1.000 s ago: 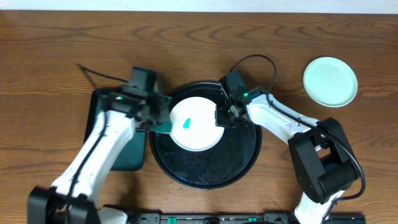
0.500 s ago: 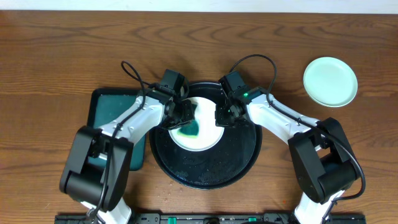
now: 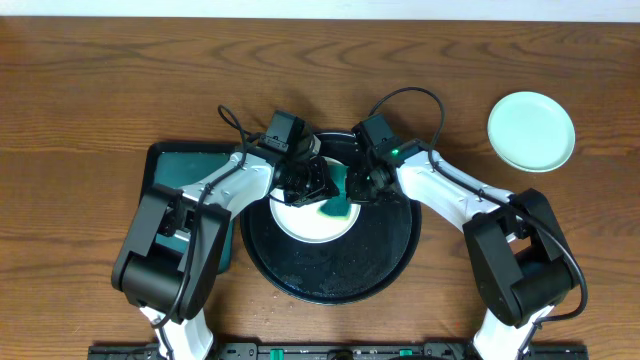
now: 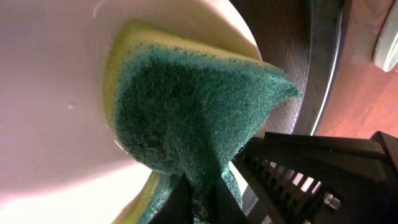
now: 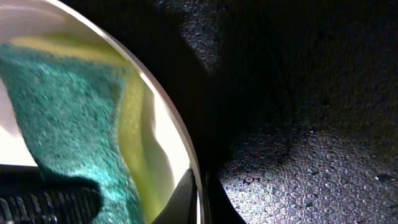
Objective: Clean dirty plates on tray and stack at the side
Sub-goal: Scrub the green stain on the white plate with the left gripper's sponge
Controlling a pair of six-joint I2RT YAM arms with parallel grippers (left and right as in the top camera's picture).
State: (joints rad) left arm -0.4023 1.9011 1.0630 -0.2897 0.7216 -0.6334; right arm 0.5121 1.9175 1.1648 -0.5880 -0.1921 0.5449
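The white plate (image 3: 298,218) lies in the upper half of the black tray (image 3: 340,266), near its far rim, and you have both arms on it. The sponge (image 3: 336,207), dark green on its scouring face with a yellow layer behind, is pressed flat against the plate's right half and covers the middle. No green smear shows on the bare white around it.

Your left gripper (image 4: 200,198) reaches in from the left, and its jaws are pinched together on a bunched fold of the sponge. In the left wrist view the sponge spreads out over the plate from that pinch.

Your right gripper (image 5: 200,199) comes in from the right. Its jaws are clamped on the plate's right rim, one finger on each side of the thin edge, with the tray's speckled black floor just beyond.

You cannot tell from these views whether the plate is lying flat or tipped up.

A mint-green plate (image 3: 531,131) sits alone on the table (image 3: 100,80), well apart to the right of the tray. A dark teal tray (image 3: 180,166) lies just left of the black one, partly under your left arm.
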